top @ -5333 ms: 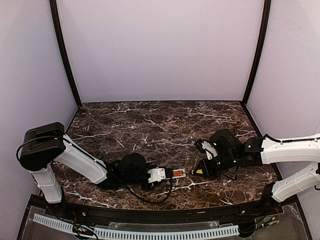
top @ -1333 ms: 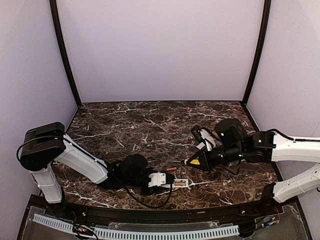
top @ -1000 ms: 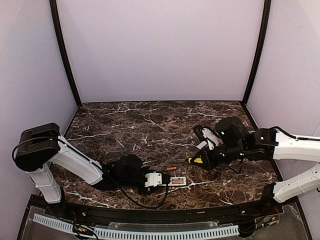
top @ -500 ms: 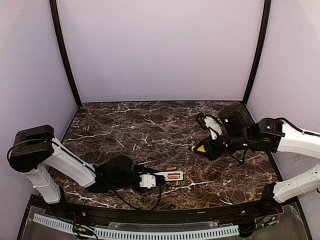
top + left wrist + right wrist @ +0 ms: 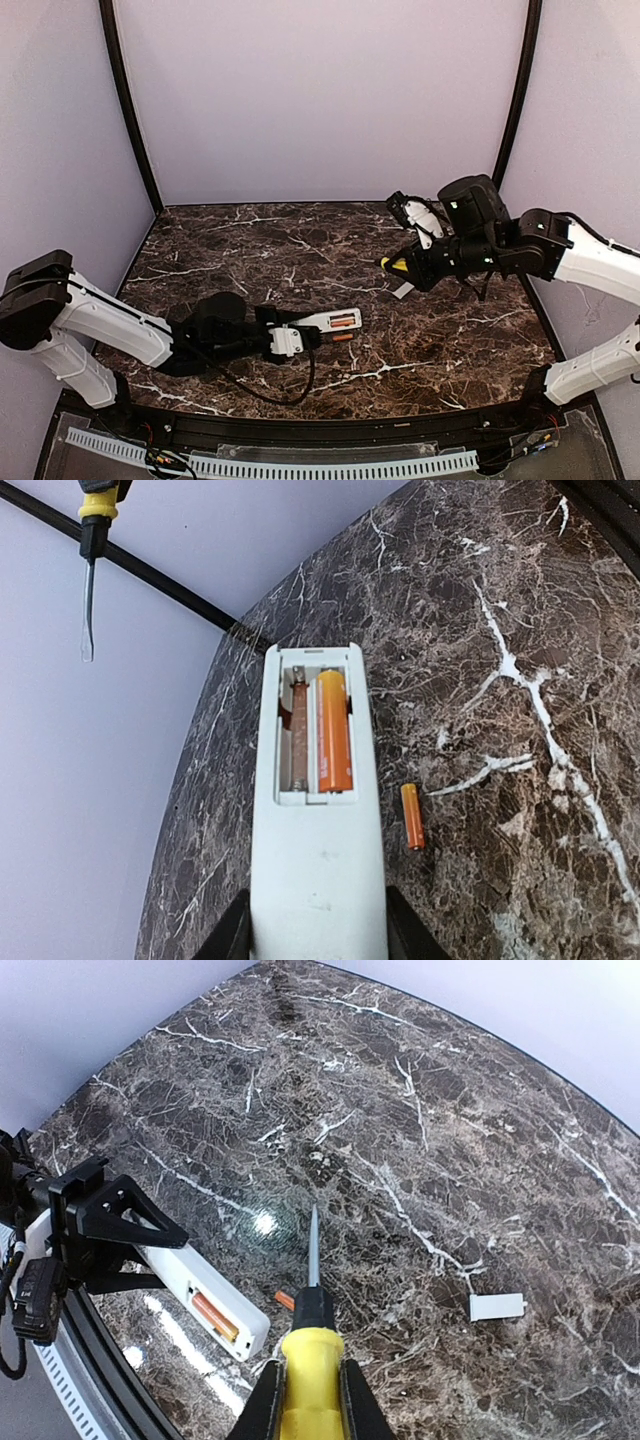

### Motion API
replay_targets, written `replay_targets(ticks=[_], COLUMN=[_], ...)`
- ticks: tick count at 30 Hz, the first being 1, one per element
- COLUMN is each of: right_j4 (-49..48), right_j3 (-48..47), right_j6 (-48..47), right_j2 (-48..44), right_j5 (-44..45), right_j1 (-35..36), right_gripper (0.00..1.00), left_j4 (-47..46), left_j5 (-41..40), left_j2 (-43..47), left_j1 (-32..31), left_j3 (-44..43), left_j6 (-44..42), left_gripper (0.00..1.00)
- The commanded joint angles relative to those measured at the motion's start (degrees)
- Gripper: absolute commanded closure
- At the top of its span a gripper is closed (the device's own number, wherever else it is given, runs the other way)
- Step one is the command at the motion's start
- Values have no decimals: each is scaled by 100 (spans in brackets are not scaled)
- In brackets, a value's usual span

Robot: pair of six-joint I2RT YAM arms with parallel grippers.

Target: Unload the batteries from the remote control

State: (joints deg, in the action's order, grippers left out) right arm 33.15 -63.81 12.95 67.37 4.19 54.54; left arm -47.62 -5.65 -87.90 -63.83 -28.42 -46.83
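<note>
Gripping the remote control (image 5: 318, 880) bay-up, the left tool (image 5: 297, 337) shows one battery (image 5: 334, 732) seated inside; the second battery (image 5: 412, 817) lies on the tabletop (image 5: 300, 250) just beside the remote control. Farther right, the right tool (image 5: 422, 268) clenches a yellow-handled screwdriver (image 5: 312, 1355).

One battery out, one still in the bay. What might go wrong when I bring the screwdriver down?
The loose battery lies on the marble right beside the remote control; lowering the remote may send it rolling. The screwdriver tip is slim, and the remaining battery sits snug in the bay; it may slip off. The left jaws grip only the remote's end, so prying could lever it loose.
</note>
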Motion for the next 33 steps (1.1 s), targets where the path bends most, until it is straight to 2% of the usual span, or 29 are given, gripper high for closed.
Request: replay_targets(ticks=[1,9,14,17,21,27,33], right_j4=[-138,-614,-898,-985,-1008,-904,-250], right_j3=[-372,-618,-624,-649,-704,-801,-1290], right_j6=[-477,-875,-1054,-1176,-1268,-1556,-2099], right_j2=[129,414,557,606,660,672,821], right_j5=[103,-199,-553,-720,-940,-1531,-2179], right_j1=[-148,-307,-401,-468,-527,-524,-524], right_gripper=[100,100,100,100,100,100,100], left_j4=[893,2379,3611,3987,3941,3210,2719], left_j5=[-24,-212,-9,98,366,865,720], left_j2=[532,1329,1914,2118,2302,2336,2052], left_j1=[100,150,350,515,770,957,1043], left_j3=[-227,-634,-959,-986,-772,-401,-279], left_j6=[-238,-568,-719,-906,-1096,-1064,-1101], left_gripper=[100,100,100,100,100,100,100])
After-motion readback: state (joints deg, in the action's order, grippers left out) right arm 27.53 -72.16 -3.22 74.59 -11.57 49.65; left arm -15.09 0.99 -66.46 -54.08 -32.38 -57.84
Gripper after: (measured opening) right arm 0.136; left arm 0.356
